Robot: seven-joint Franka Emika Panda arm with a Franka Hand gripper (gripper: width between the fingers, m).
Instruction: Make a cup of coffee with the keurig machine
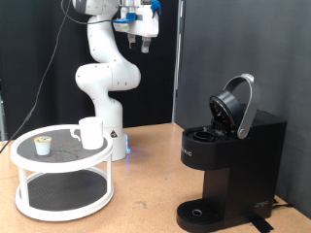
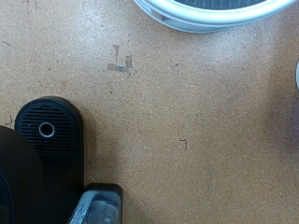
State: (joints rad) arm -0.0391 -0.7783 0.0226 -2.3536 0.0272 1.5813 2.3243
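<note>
The keurig machine [image 1: 231,155] stands on the wooden table at the exterior view's right, black, with its rounded lid [image 1: 236,105] hinged up and open. The cup [image 1: 90,132], a small white mug, sits on the top tier of a round white stand [image 1: 60,160] at the exterior view's left. My gripper [image 1: 143,41] hangs high above the table, between the stand and the machine, with nothing seen in it. The wrist view looks straight down on the machine's round drip base [image 2: 47,131] and the stand's rim [image 2: 210,17]; no fingers show there.
A tiny white pod with a tan top [image 1: 42,146] rests on the stand's top tier beside the cup. The white robot base [image 1: 107,87] stands behind the stand. A dark curtain backs the table. Bare wood [image 2: 187,121] lies between stand and machine.
</note>
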